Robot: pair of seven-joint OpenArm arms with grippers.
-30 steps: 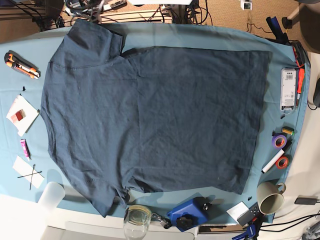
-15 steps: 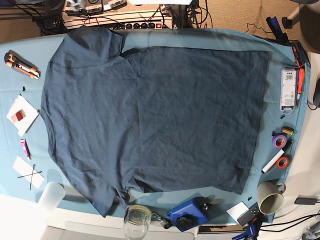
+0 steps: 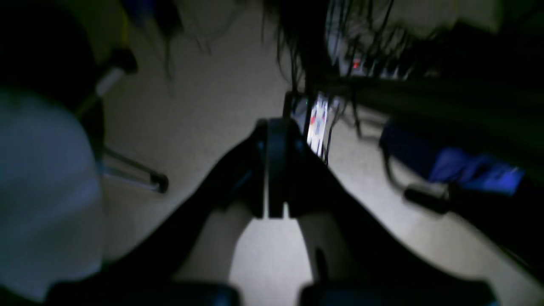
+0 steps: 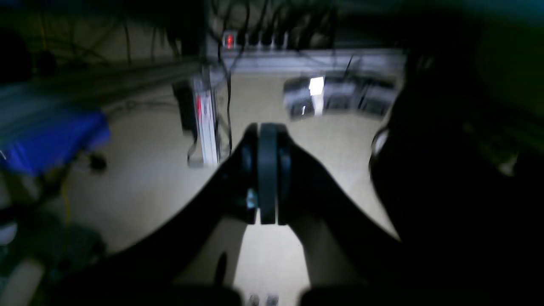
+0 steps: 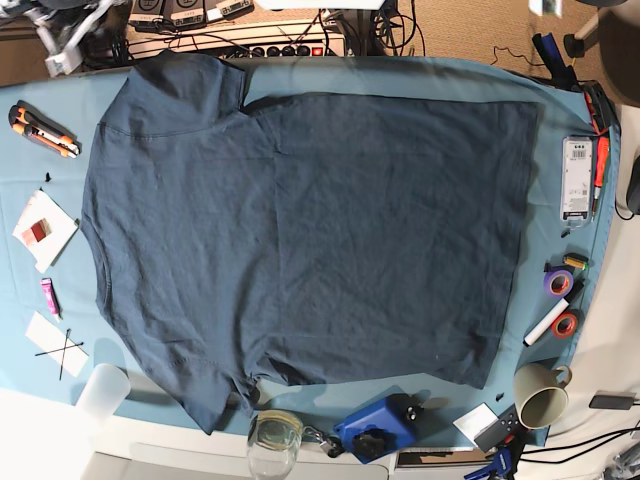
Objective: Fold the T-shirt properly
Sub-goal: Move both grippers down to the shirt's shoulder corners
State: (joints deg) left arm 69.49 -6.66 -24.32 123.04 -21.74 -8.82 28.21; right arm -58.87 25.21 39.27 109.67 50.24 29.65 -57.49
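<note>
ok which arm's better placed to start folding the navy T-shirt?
Probably right: the right arm shows at the base view's top-left corner, beside the dark navy cotton T-shirt's upper sleeve. The left arm just shows at that view's top edge, toward the right.

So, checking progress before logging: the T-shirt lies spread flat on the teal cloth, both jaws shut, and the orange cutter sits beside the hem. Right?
Not quite. In the base view the orange cutter lies by the T-shirt sleeve and shoulder end, not the hem. The rest holds: both wrist views show jaws shut.
</note>
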